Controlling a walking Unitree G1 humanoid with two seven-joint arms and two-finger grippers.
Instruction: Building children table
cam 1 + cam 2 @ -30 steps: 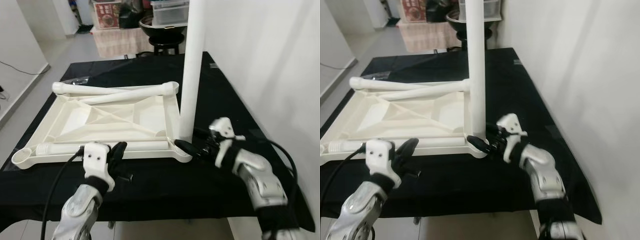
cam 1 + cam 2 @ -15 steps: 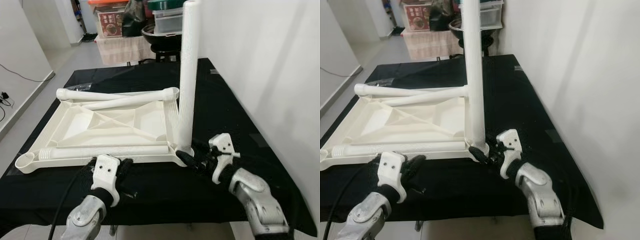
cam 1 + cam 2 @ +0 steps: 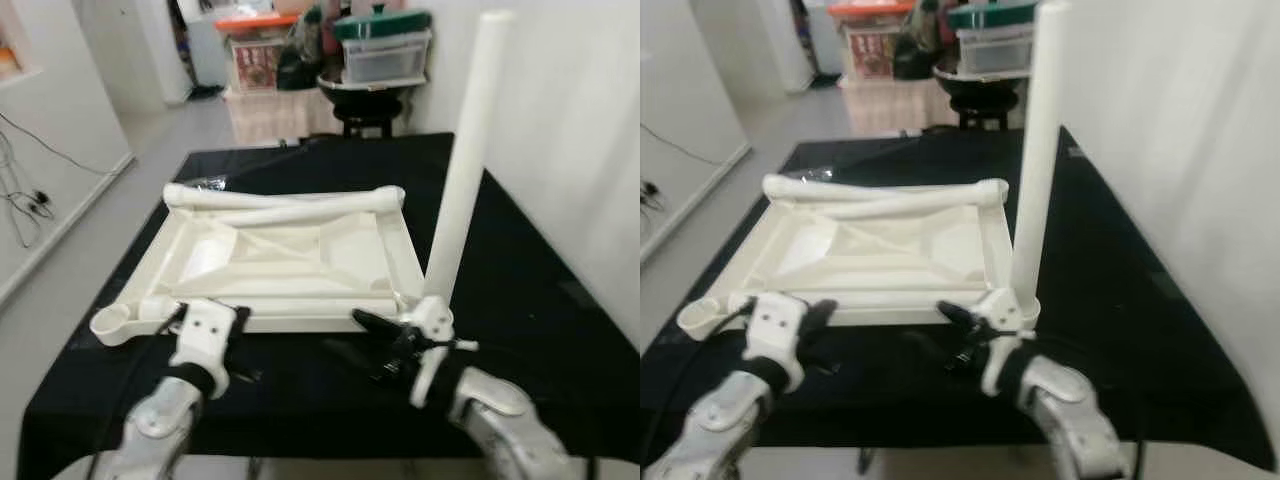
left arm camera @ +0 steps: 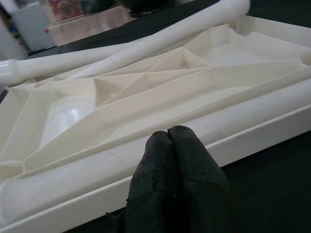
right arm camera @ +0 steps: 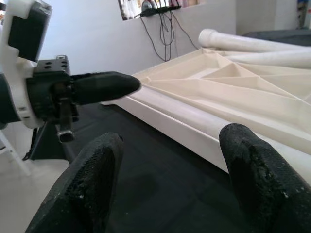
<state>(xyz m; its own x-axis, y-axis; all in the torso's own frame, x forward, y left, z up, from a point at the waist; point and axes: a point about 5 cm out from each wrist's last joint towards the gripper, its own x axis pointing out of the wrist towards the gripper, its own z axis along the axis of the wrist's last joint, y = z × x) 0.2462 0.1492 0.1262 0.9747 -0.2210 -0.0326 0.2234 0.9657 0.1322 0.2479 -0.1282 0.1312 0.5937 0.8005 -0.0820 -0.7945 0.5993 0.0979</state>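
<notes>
An upturned white table top [image 3: 290,250] lies on a black-covered table [image 3: 520,290]. One white leg [image 3: 460,170] stands upright in its near right corner socket. Two loose legs [image 3: 280,200] lie along the far edge, and another leg [image 4: 87,170] lies inside the near rim. My left gripper [image 3: 238,322] is shut on nothing, its tips [image 4: 170,141] close against the near rim. My right gripper [image 3: 360,338] is open over the black cloth just in front of the near rim, left of the upright leg, pointing toward the left gripper [image 5: 102,87].
A white wall [image 3: 580,120] runs close along the table's right side. Behind the table stand a dark stool [image 3: 365,110] with plastic boxes [image 3: 385,55] on it and a draped low table [image 3: 270,105]. Cables [image 3: 25,200] hang down the wall at left.
The head camera has shifted, so the whole scene sits differently. My right gripper has left the base of the upright leg and moved left along the near rim. The left gripper stays shut.
</notes>
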